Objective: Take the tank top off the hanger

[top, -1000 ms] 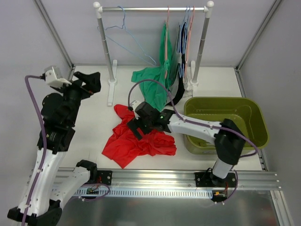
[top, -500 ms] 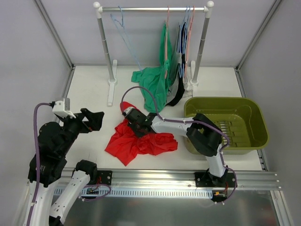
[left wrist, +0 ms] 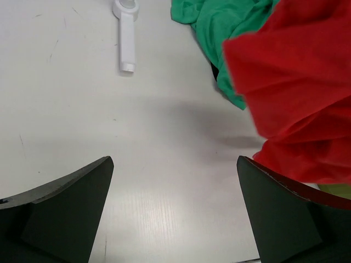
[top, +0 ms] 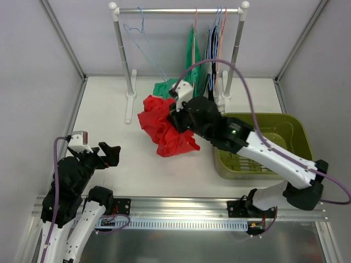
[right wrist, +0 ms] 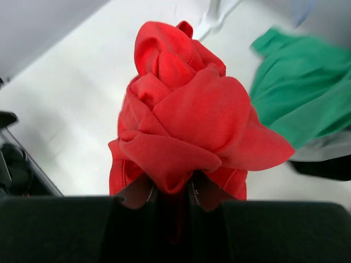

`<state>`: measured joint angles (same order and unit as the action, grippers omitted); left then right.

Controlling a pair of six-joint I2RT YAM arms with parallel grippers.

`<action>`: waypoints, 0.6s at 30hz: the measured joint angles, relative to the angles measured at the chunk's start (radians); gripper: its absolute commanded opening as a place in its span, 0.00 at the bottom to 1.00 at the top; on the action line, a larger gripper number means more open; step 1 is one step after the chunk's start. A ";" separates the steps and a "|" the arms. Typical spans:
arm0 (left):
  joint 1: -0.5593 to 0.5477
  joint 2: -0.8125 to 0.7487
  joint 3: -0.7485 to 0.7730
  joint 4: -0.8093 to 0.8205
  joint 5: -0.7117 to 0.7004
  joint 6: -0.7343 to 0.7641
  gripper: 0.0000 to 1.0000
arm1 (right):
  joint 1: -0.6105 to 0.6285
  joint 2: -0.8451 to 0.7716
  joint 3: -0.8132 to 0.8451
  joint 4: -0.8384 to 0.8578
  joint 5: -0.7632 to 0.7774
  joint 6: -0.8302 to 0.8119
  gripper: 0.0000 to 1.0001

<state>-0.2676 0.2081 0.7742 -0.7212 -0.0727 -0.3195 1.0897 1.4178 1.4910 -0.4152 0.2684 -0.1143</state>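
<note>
My right gripper (right wrist: 171, 189) is shut on a bunched red tank top (right wrist: 184, 115). In the top view the red tank top (top: 163, 127) hangs in a clump above the table's middle, in front of the rack, with the right gripper (top: 174, 119) buried in its folds. An empty light-blue hanger (top: 147, 45) hangs tilted on the rail (top: 164, 10). Near the table's front left, my left gripper (top: 109, 152) is open; in its wrist view the left gripper (left wrist: 174, 160) has only bare table between its fingers, and the tank top (left wrist: 296, 93) shows at the right.
A green garment (top: 189, 60) hangs from a hanger on the rail and trails onto the table (top: 109, 120), beside dark garments (top: 211, 55). An olive bin (top: 299, 134) stands at the right. The rack's white posts (top: 125, 60) and feet stand at the back.
The right gripper shut on the red tank top and lifted it off the table, up and toward the rack. The left arm drew back toward the front left, still open.
</note>
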 measured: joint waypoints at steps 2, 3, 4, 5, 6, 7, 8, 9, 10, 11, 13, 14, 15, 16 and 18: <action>0.000 -0.009 0.000 0.003 -0.017 -0.006 0.99 | -0.004 -0.048 0.076 -0.024 0.040 -0.030 0.00; 0.000 -0.008 -0.001 0.004 -0.019 -0.009 0.99 | -0.009 -0.066 0.116 -0.040 0.060 -0.048 0.00; 0.000 -0.005 -0.002 0.004 -0.019 -0.010 0.99 | -0.016 -0.082 0.151 -0.057 0.077 -0.065 0.00; 0.000 -0.003 -0.004 0.004 -0.019 -0.011 0.99 | -0.029 -0.095 0.192 -0.087 0.092 -0.080 0.00; 0.000 0.001 -0.005 0.004 -0.019 -0.011 0.99 | -0.045 -0.103 0.225 -0.110 0.102 -0.090 0.00; 0.000 0.008 -0.005 0.005 -0.019 -0.012 0.99 | -0.065 -0.111 0.260 -0.135 0.114 -0.101 0.00; 0.000 0.015 -0.005 0.005 -0.019 -0.012 0.99 | -0.090 -0.121 0.293 -0.158 0.126 -0.111 0.00; 0.000 0.023 -0.005 0.005 -0.019 -0.013 0.99 | -0.115 -0.132 0.320 -0.182 0.139 -0.120 0.00; 0.000 0.027 -0.005 0.005 -0.019 -0.013 0.99 | -0.141 -0.146 0.339 -0.203 0.150 -0.129 0.00; 0.000 0.033 -0.005 0.005 -0.019 -0.013 0.99 | -0.165 -0.164 0.357 -0.229 0.163 -0.138 0.00; 0.000 0.037 -0.005 0.005 -0.019 -0.013 0.99 | -0.212 -0.203 0.385 -0.281 0.181 -0.154 0.00; 0.000 0.038 -0.005 0.005 -0.019 -0.013 0.99 | -0.230 -0.220 0.393 -0.299 0.190 -0.160 0.00; 0.000 0.039 -0.005 0.005 -0.019 -0.013 0.99 | -0.264 -0.246 0.395 -0.311 0.198 -0.167 0.00; 0.000 0.039 -0.005 0.005 -0.019 -0.013 0.99 | -0.299 -0.274 0.394 -0.328 0.209 -0.174 0.00; 0.000 0.039 -0.005 0.005 -0.018 -0.013 0.99 | -0.382 -0.332 0.369 -0.344 0.222 -0.177 0.00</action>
<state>-0.2676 0.2466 0.7696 -0.7162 -0.0910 -0.3325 0.7078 1.0863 1.8599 -0.7589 0.4900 -0.2913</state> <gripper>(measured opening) 0.986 0.159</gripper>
